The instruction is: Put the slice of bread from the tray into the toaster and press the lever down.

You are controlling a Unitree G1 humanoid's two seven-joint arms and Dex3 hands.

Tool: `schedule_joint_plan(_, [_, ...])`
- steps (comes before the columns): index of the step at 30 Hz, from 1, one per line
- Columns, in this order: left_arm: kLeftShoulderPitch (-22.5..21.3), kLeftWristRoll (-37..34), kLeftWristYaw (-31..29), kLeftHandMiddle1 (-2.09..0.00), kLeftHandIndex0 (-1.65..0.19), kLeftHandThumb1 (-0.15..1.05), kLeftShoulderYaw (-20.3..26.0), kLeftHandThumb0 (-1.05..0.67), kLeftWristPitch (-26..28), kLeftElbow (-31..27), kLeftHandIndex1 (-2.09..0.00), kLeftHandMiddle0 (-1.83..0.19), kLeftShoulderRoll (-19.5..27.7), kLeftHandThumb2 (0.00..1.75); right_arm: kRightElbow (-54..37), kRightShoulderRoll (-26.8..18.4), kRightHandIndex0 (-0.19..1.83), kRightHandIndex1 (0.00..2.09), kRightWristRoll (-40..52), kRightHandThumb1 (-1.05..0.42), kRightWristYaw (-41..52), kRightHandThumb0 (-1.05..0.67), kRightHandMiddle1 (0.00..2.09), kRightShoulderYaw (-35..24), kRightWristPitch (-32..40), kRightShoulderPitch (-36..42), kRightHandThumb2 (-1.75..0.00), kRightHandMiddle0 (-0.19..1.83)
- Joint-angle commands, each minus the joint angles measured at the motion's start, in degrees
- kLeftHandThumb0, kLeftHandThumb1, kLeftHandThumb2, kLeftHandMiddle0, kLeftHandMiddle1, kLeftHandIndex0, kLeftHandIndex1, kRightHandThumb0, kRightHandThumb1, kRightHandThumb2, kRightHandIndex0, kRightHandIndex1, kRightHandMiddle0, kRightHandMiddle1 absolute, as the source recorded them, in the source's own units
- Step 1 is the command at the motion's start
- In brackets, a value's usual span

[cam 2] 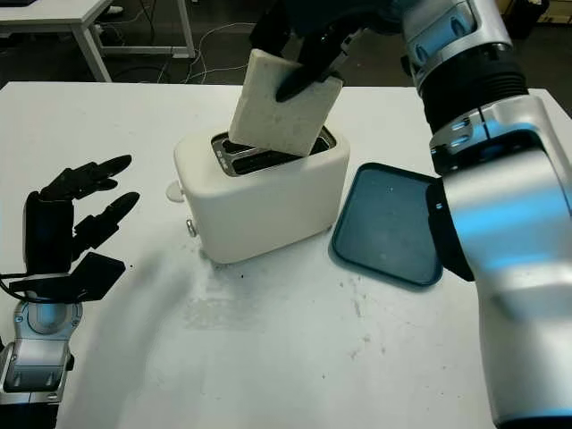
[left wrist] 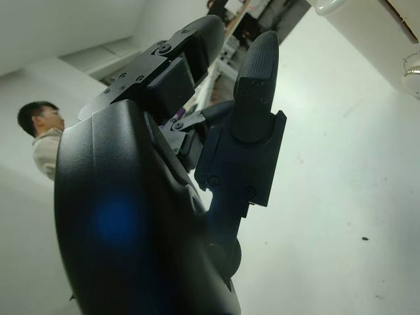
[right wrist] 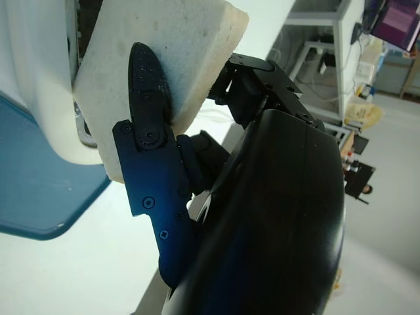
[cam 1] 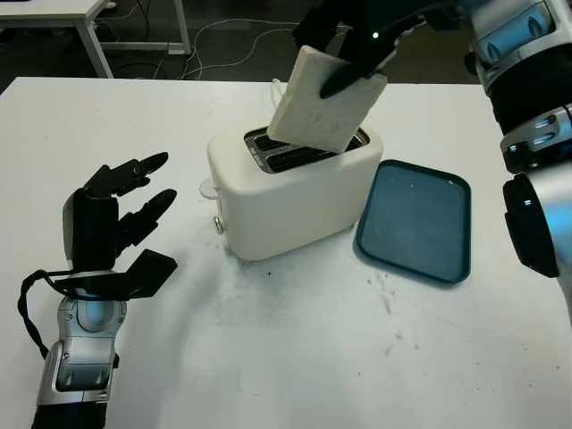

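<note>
— Since the toaster [cam 1: 286, 192] loads from above, why tilt the bread [cam 1: 323, 100]?
— My right hand [cam 1: 353, 40] clamps its upper edge, lower corner aiming into a slot. My left hand [cam 1: 112, 223] waits open, nearby.

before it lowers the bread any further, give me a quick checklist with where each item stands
1. Grip: right hand shut on the bread slice: ok.
2. Slice over a toaster slot: lower edge at the slots, slice tilted: not ok.
3. Slot free of anything inside: cannot tell.
4. Tray emptied, beside the toaster: ok.
5. Left hand open, apart from the toaster: ok.
6. Lever position: cannot tell.
</note>
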Motion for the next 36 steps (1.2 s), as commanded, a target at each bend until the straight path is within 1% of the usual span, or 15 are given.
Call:
schedule_joint_plan(1, [0.3, 0.0, 0.4, -1.01, -0.9, 0.92, -0.2, -0.53, -0.1, -0.3, -0.01, -0.57, -0.1, 0.13, 0.4, 0.7, 1.12, 1.75, -0.8, -0.92, -1.1, -0.58, 1.75, 0.6, -0.8, -0.4, -0.34, 0.93])
schedule_joint_plan(4, [0.4, -0.2, 0.3, -1.02, -0.9, 0.92, -0.2, -0.53, -0.2, -0.3, -0.01, -0.57, -0.2, 0.13, 1.3, 1.4, 1.12, 1.75, -0.8, -0.92, -0.1, -0.54, 1.75, 1.0, 0.3, -0.6, -0.35, 0.93])
schedule_joint_plan(9, [0.5, -0.1, 0.1, -1.02, -0.9, 0.92, -0.2, -0.53, 0.3, -0.8, -0.01, -0.56, -0.3, 0.13, 1.9, 1.6, 1.13, 1.75, -1.5, -0.92, -0.9, -0.52, 1.75, 1.7, -1.7, -0.3, -0.34, 0.94])
schedule_joint_plan(16, [0.6, -0.3, -0.1, -1.01, -0.9, 0.92, -0.2, -0.55, 0.3, -0.8, -0.01, -0.55, -0.3, 0.14, 1.1, 1.3, 1.11, 1.75, -3.0, -0.92, -2.7, -0.51, 1.75, 3.4, -4.8, 0.9, -0.36, 0.9])
schedule_joint_plan(20, [0.6, -0.1, 0.0, -1.01, -0.9, 0.92, -0.3, -0.55, 0.2, -0.7, -0.01, -0.55, -0.3, 0.14, 1.1, 1.2, 1.14, 1.75, -3.4, -0.92, -4.3, -0.51, 1.75, 3.2, -5.6, 0.2, -0.37, 0.94])
schedule_joint_plan(26, [0.5, 0.0, 0.2, -1.01, -0.91, 0.92, -0.3, -0.55, 0.0, -0.5, -0.01, -0.55, -0.3, 0.14, 1.7, 0.9, 1.11, 1.75, -3.7, -0.92, -5.1, -0.53, 1.75, 3.3, -8.0, -0.1, -0.37, 0.9])
schedule_joint_plan(36, [0.6, 0.4, 0.0, -1.0, -0.9, 0.92, -0.3, -0.55, 0.7, -0.9, 0.0, -0.56, -0.2, 0.14, 1.0, 0.8, 1.1, 1.75, -3.3, -0.92, -2.2, -0.46, 1.75, 3.5, -8.8, 2.8, -0.34, 0.87])
